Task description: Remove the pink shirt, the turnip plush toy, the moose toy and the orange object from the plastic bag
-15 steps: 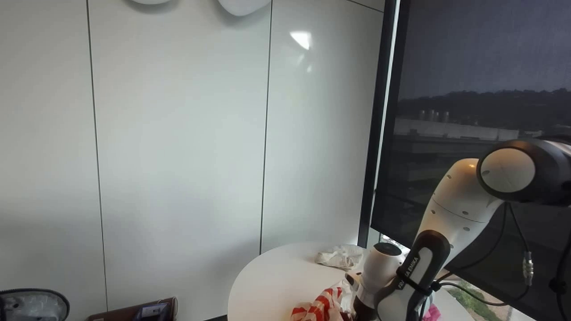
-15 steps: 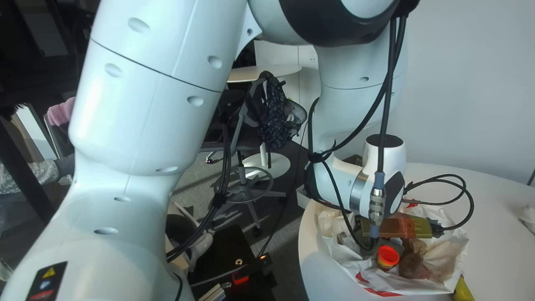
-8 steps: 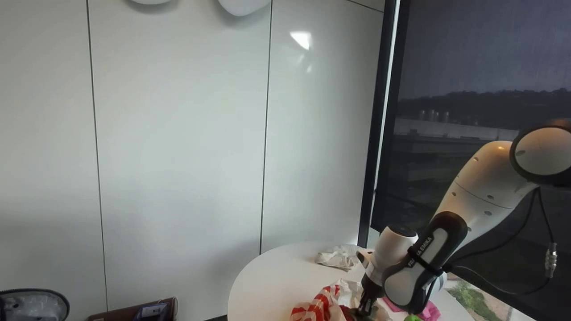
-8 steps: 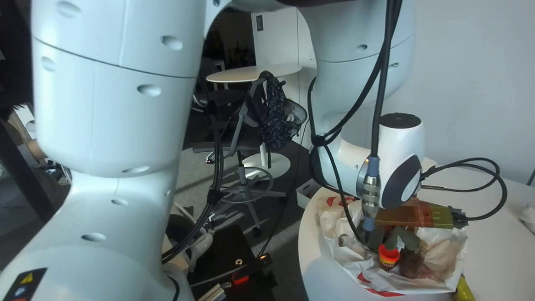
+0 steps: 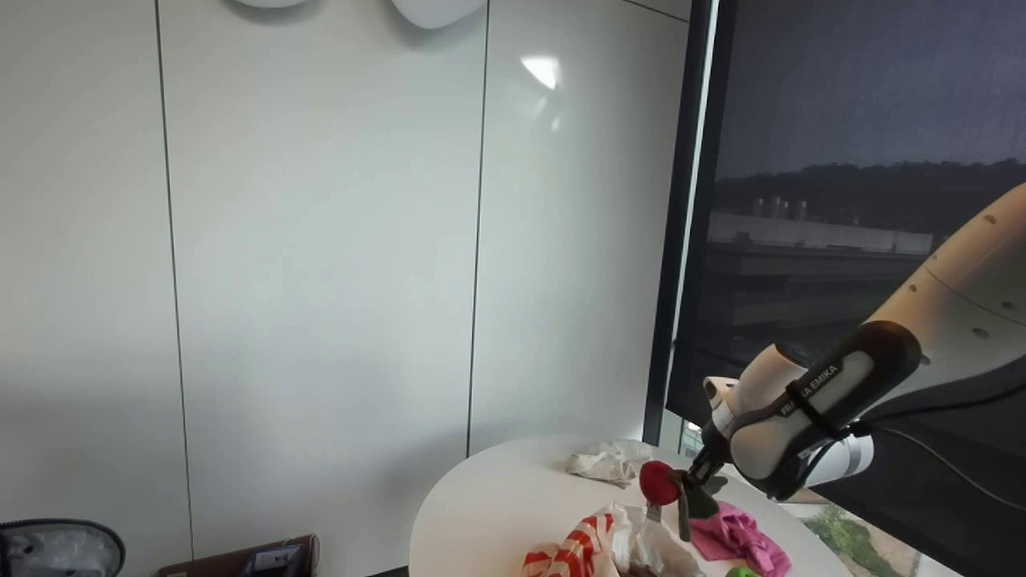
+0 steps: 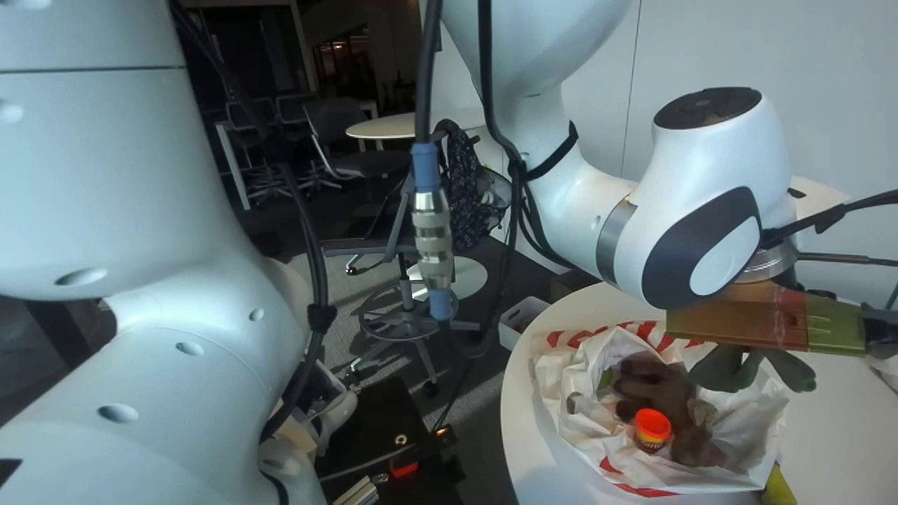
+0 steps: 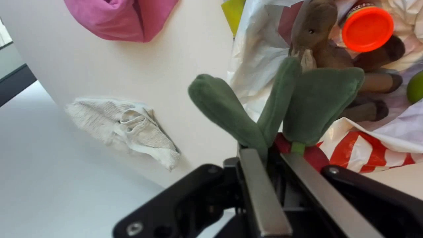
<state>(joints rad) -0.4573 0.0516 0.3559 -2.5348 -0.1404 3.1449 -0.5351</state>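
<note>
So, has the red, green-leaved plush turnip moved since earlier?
Yes: in an exterior view, the turnip moved up and right, relative to the white round table.

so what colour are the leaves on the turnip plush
Muted green; the turnip plush toy's leaves show best in the wrist view.

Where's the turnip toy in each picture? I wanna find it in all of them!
In an exterior view, the turnip is low, right of the middle, red end and green leaves showing.
In an exterior view, the turnip is at the lower right, only green leaves showing.
In the wrist view, the turnip is near the middle, in the gripper.
All three share the red-and-white bag.
</note>
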